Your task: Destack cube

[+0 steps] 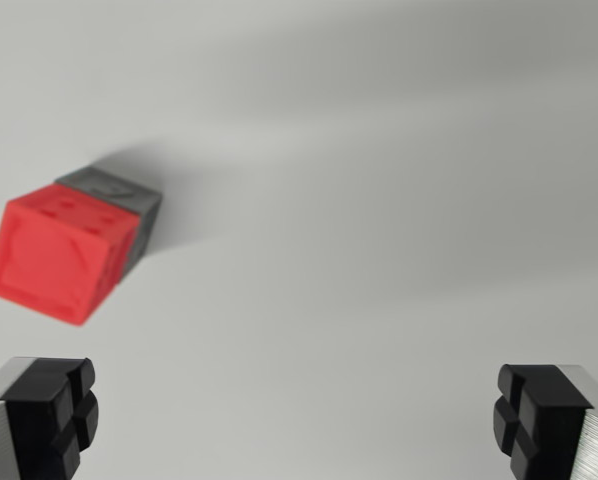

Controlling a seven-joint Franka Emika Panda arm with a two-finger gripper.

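The red cube (57, 255) sits stacked on the grey cube (114, 190) at the bench's (399, 250) left, while the fingers (51, 415) hang spread wide and empty, likely readied to straddle it.

Matt red plastic cube (54, 258), faint ridged print texture; dull grey plastic cube (129, 198) touching it. Smooth matt white tabletop (399, 200). Black matt plastic finger pads (61, 415) w/ brushed metal bodies.

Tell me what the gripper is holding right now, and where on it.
Nothing. The gripper is open and empty, its fingers wide apart; the red cube sits untouched against the grey cube.
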